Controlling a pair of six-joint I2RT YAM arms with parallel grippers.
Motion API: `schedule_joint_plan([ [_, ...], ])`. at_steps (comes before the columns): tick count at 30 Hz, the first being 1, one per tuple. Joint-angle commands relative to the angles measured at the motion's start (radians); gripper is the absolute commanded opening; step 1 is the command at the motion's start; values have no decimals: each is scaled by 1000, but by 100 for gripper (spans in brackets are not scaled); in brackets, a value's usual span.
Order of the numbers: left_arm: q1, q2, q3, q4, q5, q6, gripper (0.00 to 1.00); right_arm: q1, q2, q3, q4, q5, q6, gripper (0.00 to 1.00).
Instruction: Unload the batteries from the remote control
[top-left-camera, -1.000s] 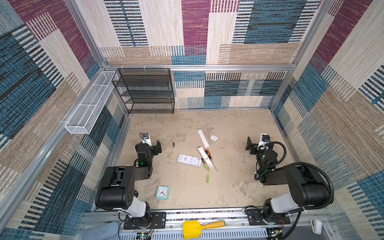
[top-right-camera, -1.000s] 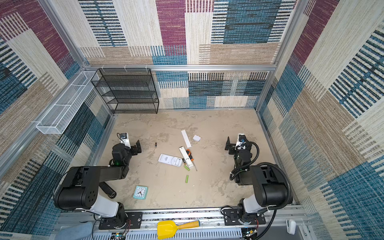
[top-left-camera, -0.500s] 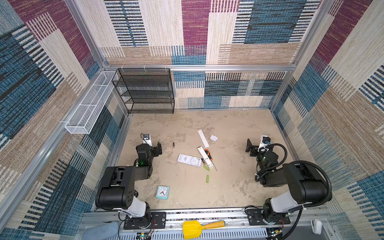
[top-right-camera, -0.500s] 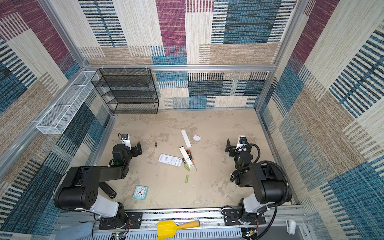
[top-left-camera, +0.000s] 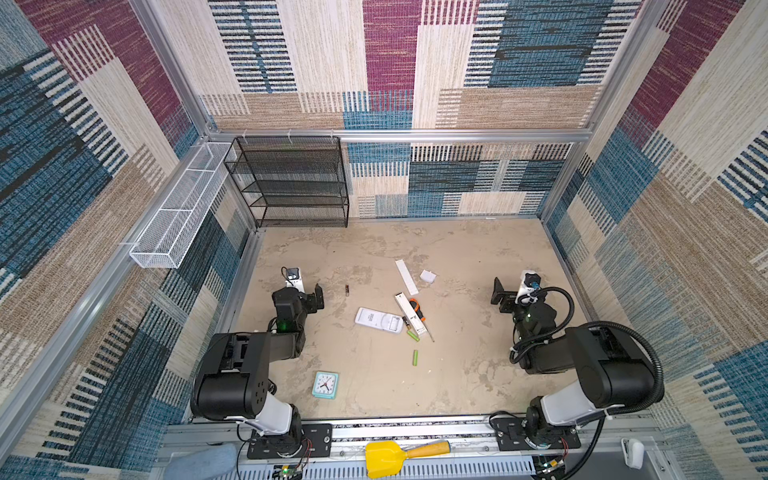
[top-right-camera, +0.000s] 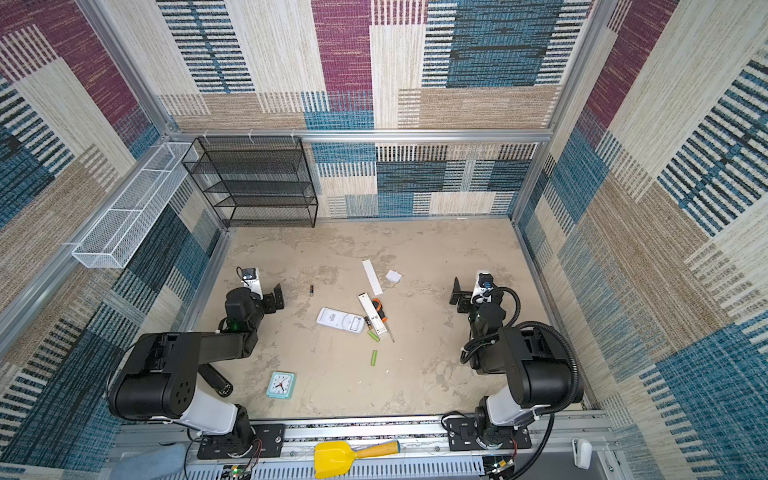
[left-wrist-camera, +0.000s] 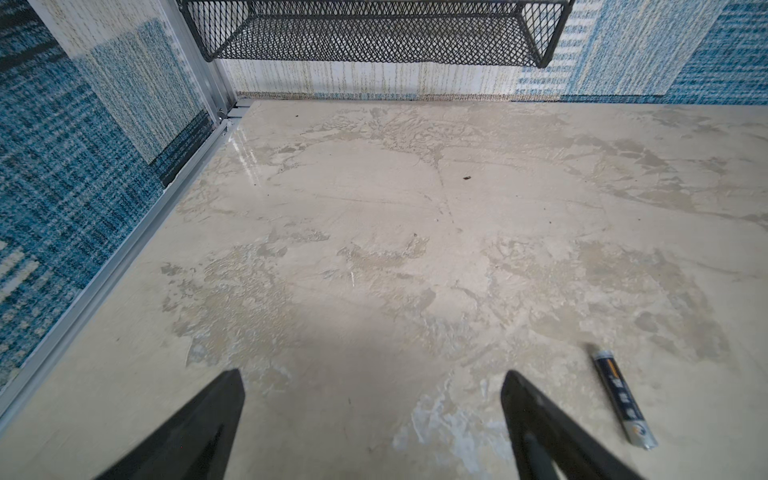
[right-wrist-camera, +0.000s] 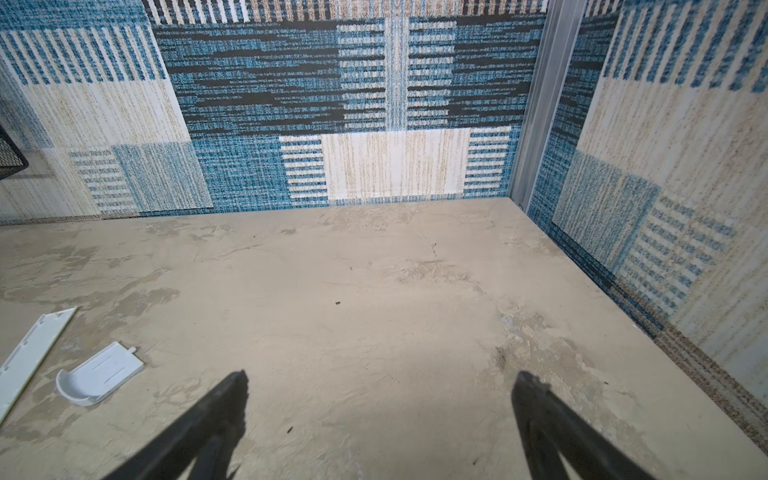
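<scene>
Left pincer (left-wrist-camera: 372, 376) and right pincer (right-wrist-camera: 381, 376) hang released, empty; straddle your next dark battery (top-left-camera: 404, 320) by the remote control (top-left-camera: 379, 321) crosswise, gripping mid-body.

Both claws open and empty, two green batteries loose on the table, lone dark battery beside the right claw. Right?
No. The lone dark battery lies beside the left claw, not the right claw; the left wrist view shows it. The rest holds.

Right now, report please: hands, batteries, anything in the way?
Hands: left hand open, right hand open, both empty. Two green batteries and two dark batteries lie loose. Close to one green battery: screwdriver.
</scene>
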Motion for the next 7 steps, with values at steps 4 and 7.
schedule_joint_plan([
  [4, 1, 11, 15, -3, 17, 12, 99, 0, 0, -2, 49, -7, 5, 100],
  [7, 1, 5, 9, 3, 19, 13, 99, 0, 0, -1, 49, -6, 6, 100],
])
